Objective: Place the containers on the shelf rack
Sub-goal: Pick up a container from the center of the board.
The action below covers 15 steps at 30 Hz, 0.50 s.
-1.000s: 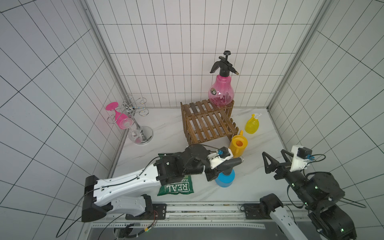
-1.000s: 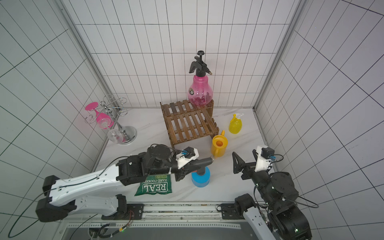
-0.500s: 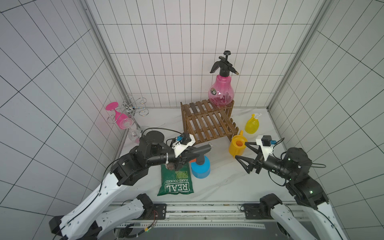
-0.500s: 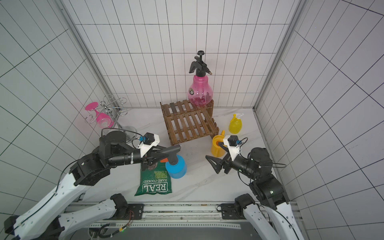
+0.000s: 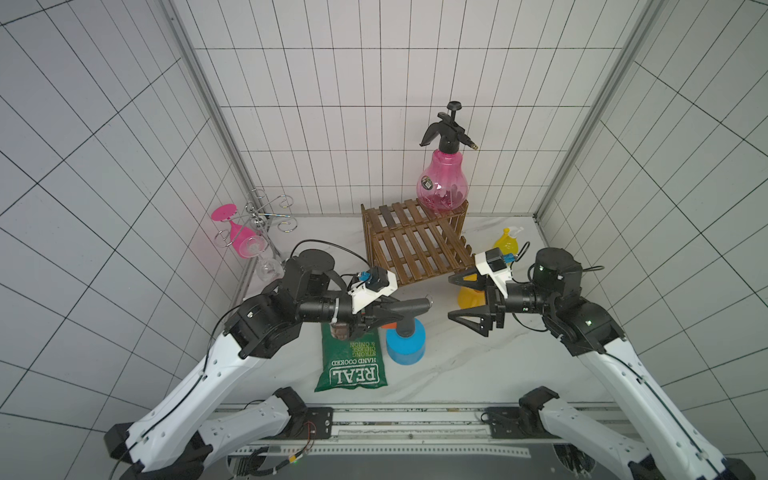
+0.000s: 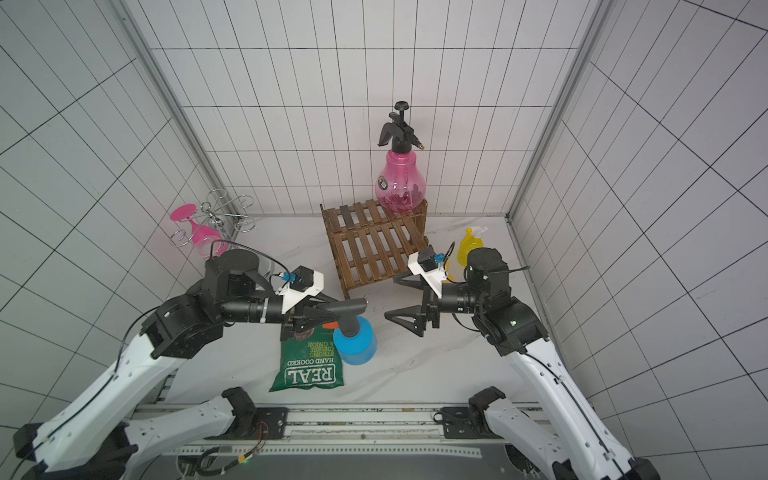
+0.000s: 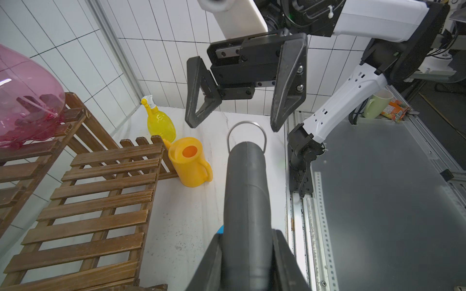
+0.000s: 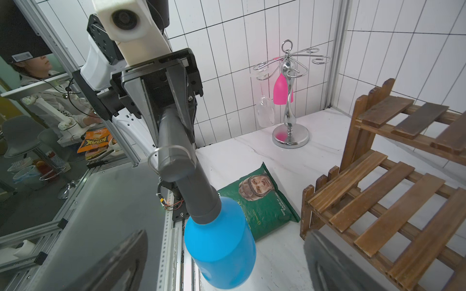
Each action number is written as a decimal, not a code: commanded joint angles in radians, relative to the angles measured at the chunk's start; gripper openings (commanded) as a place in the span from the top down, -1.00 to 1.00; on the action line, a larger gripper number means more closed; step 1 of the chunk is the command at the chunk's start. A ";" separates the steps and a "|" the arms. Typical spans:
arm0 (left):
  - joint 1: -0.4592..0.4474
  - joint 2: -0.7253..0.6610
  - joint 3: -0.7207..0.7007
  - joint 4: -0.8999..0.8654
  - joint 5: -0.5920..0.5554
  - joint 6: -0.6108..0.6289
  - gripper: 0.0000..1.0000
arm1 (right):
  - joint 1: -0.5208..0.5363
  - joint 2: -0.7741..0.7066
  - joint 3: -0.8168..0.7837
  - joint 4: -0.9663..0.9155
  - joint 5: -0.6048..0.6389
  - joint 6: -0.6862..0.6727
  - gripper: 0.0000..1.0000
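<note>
Left gripper (image 5: 386,313) is clamped on the grey head of the blue sprayer (image 5: 405,345), bottle hanging tilted nr the crisp bag (image 5: 353,368). Right gripper (image 5: 453,298), jaws wide, faces the head's tip (handover, prob.). Risk: head-only hold lets the bottle swing or slip. W/ a poor regrip it drops short of the rack (image 5: 415,249).

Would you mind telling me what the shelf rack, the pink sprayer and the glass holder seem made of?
The shelf rack looks like stained brown wood: grain shows on matt slats. The pink sprayer seems glossy translucent plastic, with highlights and see-through walls. The glass holder looks like chromed metal: mirror-bright with reflections.
</note>
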 commanded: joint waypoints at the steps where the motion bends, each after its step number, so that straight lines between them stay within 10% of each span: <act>1: 0.005 0.010 0.034 0.065 0.065 0.014 1.00 | 0.057 0.044 0.038 -0.015 -0.025 -0.040 -0.98; 15: 0.007 0.043 0.049 0.142 0.108 -0.013 1.00 | 0.221 0.149 0.053 0.016 0.048 -0.096 -0.73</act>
